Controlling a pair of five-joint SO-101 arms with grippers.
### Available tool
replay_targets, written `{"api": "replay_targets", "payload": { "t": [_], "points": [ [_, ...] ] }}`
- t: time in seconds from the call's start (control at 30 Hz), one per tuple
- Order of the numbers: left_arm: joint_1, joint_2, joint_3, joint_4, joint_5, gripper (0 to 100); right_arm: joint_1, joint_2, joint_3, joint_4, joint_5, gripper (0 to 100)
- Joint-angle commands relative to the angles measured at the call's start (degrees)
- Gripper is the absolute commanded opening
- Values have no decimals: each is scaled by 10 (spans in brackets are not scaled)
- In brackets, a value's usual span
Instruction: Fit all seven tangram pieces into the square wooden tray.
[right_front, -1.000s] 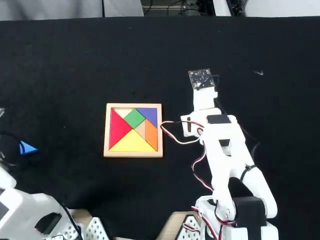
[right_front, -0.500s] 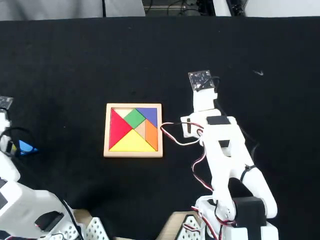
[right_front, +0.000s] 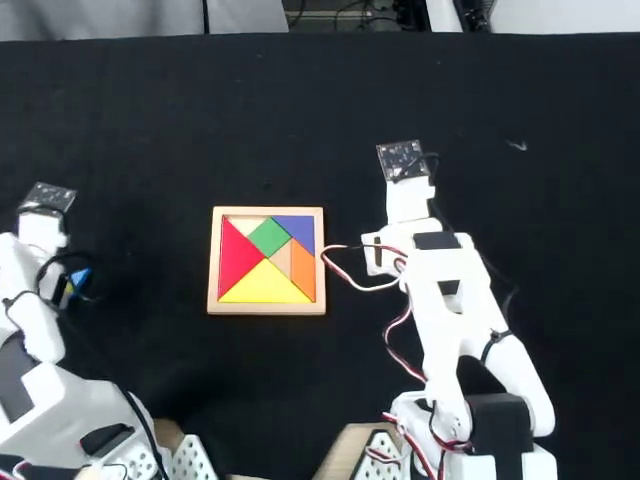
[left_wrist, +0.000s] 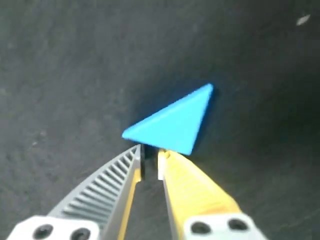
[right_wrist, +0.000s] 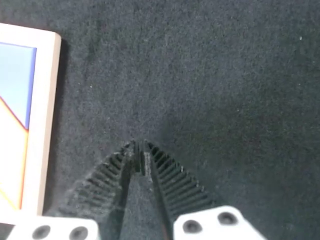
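Movement first: my left arm has swung up the table. Its gripper (left_wrist: 150, 155) now sits right at the edge of the blue triangle (left_wrist: 172, 122), fingers almost together, holding nothing. I think the pick-up comes next. The triangle is flat and smooth on fuzzy black cloth (left_wrist: 65, 60), well apart from the square wooden tray (right_front: 266, 309). My right gripper (right_wrist: 139, 150) rests closed and empty beside the tray.

A square wooden tray (right_front: 266, 211) lies flat on the black bench (right_front: 150, 120), holding coloured pieces (right_front: 240, 258). A blue triangular piece (left_wrist: 172, 122) lies well to its left.
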Motion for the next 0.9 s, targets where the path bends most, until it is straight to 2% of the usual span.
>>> {"api": "replay_targets", "payload": {
  "t": [0.0,0.2,0.37,0.5,0.63,0.7,0.8,0.87],
  "points": [
    [87,2,13,2,60,80,8,0,-5,-10,-1,11],
    [143,-14,0,8,89,80,8,0,-5,-10,-1,11],
    [179,-110,-33,134,84,80,8,0,-5,-10,-1,11],
    [176,-213,-97,205,2,80,9,0,-5,-10,-1,11],
    [148,-238,-124,180,-105,82,9,-1,-5,-10,4,11],
    [128,-218,-135,186,-135,126,9,0,-5,-10,16,11],
    [103,-163,-152,189,-147,245,9,0,-6,-10,18,11],
    [95,-111,-178,190,-157,273,8,0,-6,-10,18,11]
  ]
}}
